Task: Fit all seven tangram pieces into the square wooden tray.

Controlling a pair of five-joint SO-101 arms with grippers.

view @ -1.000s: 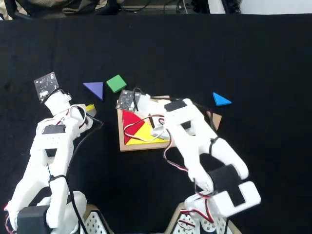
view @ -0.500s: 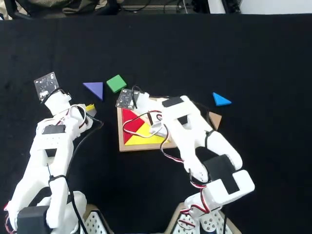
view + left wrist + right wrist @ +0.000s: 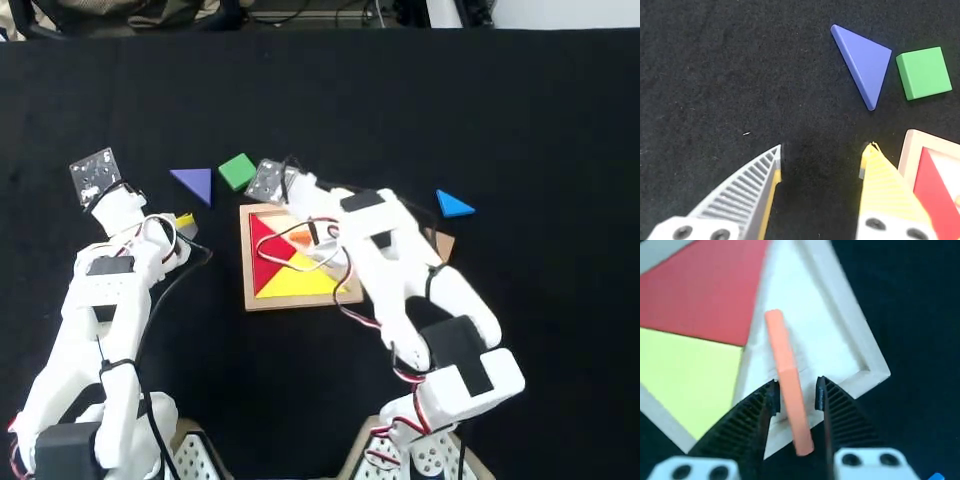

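Main risk: the thin orange tangram piece (image 3: pixel 785 370) stands on edge, between the part-open jaws of the right gripper (image 3: pixel 795 390). It is over the bare corner of the square wooden tray (image 3: pixel 847 315), centre-right of the wrist frame. Left like this, it prob. topples onto the rim or leans on the large red triangle (image 3: pixel 705 280) instead of seating flat. The fingertips sit beside its middle. Can't tell whether its far end touches the tray floor.

Pose: in the high view the right arm runs from bottom centre up and left, w/ the wrist over the tray's top edge. The yellow triangle (image 3: pixel 685 380) lies flat beside the red one.

The left gripper (image 3: pixel 824 147) is spread wide and empty over the black table (image 3: pixel 500 120), at the left of the high view. The purple triangle (image 3: pixel 865 65) and green square (image 3: pixel 924 72) sit upper right of its frame, outside the tray. The small blue triangle (image 3: pixel 453 205) lies apart, right of centre.
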